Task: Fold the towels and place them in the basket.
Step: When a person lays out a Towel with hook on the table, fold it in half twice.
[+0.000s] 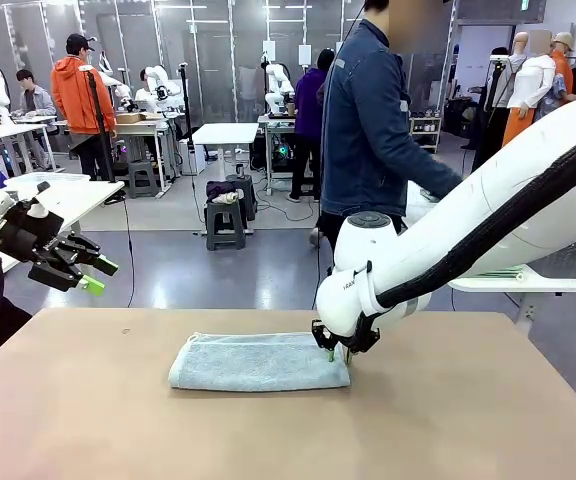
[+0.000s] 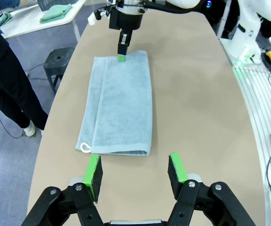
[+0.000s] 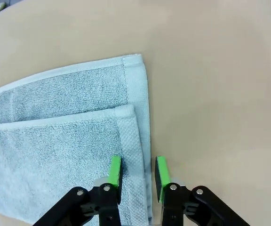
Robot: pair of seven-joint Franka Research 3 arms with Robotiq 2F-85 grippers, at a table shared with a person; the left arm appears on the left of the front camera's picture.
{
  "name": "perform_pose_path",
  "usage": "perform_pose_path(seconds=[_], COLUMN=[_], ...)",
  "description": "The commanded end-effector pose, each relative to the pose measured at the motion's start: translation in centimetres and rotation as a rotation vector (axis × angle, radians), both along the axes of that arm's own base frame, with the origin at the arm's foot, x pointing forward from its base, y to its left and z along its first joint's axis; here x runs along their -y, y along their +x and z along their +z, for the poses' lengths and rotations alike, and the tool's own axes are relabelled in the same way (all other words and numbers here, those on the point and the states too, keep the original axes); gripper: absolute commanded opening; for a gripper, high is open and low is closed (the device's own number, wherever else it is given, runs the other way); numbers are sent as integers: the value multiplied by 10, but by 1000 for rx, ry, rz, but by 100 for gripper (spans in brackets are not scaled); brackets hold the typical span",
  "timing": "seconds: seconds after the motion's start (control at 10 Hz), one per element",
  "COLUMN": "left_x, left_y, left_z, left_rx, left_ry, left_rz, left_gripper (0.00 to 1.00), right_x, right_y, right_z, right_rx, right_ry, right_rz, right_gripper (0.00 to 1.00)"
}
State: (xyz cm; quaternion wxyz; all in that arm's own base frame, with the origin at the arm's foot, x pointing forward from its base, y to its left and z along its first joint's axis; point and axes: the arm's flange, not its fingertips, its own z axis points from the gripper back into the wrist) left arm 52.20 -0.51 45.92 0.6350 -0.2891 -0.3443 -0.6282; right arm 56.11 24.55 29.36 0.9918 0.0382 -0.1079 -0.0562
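Note:
The light blue towel lies folded into a long strip across the middle of the table, its white corner loop at the end nearest my left gripper. My right gripper points down at the towel's right end. Its fingers are narrowly parted and straddle the flat end hem, one pad over the cloth, the other over bare table. My left gripper hangs open in the air past the table's left end. The green towel lies folded on a white side table, beside a dark lattice basket.
A person in a blue jacket stands at the far side of the table, turned away; their legs are beside its edge. A stool stands there too. My right arm slants down over the table's right half.

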Motion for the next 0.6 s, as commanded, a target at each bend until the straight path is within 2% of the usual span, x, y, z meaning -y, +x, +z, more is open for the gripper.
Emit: perform_pose_path(seconds=[0.0,0.2,0.3,0.4,0.5], left_x=[1,1,1,1,1], left_y=[-2,-2,-2,-2,-2], left_z=[2,2,2,2,2], left_rx=[3,3,3,3,3], left_ry=[2,2,2,2,2], left_rz=[12,12,12,12,12], left_gripper=[72,72,72,72,72], right_x=[-10,-12,-11,-11,-10], right_y=[4,4,3,3,2], right_z=[-4,-7,-8,-9,-10], right_rx=[8,6,11,9,11], right_ry=[-29,-28,-32,-35,-56], right_rz=[-43,-40,-33,-36,-37], right_gripper=[38,38,31,18,11])
